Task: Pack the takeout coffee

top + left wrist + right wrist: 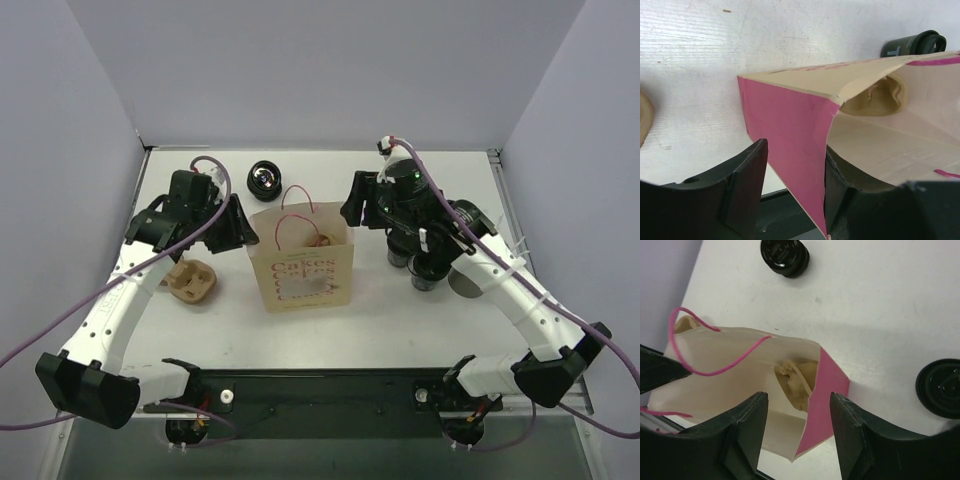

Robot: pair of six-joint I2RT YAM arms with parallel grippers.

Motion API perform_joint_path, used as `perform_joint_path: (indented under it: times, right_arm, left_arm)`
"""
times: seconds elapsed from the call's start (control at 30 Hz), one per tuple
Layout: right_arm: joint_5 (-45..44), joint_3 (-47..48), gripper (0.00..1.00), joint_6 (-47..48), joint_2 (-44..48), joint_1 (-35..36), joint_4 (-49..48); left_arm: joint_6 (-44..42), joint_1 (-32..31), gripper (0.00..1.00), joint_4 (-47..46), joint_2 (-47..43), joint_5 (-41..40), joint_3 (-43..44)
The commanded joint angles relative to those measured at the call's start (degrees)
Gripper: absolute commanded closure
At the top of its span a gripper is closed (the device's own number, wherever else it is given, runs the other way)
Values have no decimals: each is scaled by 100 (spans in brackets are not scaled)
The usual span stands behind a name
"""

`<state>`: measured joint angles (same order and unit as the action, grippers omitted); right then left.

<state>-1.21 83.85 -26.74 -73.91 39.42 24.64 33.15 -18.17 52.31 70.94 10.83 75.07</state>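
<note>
The pink-sided paper bag (300, 262) stands open mid-table with a tan pulp carrier (797, 382) inside. One takeout coffee cup (265, 178) sits behind the bag. Two more cups (428, 275) stand on the right, partly hidden under my right arm. My left gripper (243, 228) is open and straddles the bag's left wall (790, 125), with one finger (850, 190) inside against the paper. My right gripper (799, 397) is open over the bag's right wall (827, 395), a jaw on either side. From the right wrist, one cup (785, 255) shows beyond the bag and another (940, 387) beside it.
A second tan carrier (192, 280) lies on the table left of the bag, beneath my left arm. A grey round thing (465, 283) peeks out under my right arm. Grey walls close in the table at the back and on both sides.
</note>
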Motion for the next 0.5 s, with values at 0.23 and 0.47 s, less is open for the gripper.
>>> perform_joint_path:
  times: [0.23, 0.47]
  right_arm:
    - [-159, 869, 65, -375, -1072, -22, 1534]
    - [-379, 1176, 100, -305, -1082, 22, 1649]
  left_arm:
    - [-115, -239, 51, -116, 25, 7, 561]
    - [-343, -415, 98, 146, 157, -283, 982]
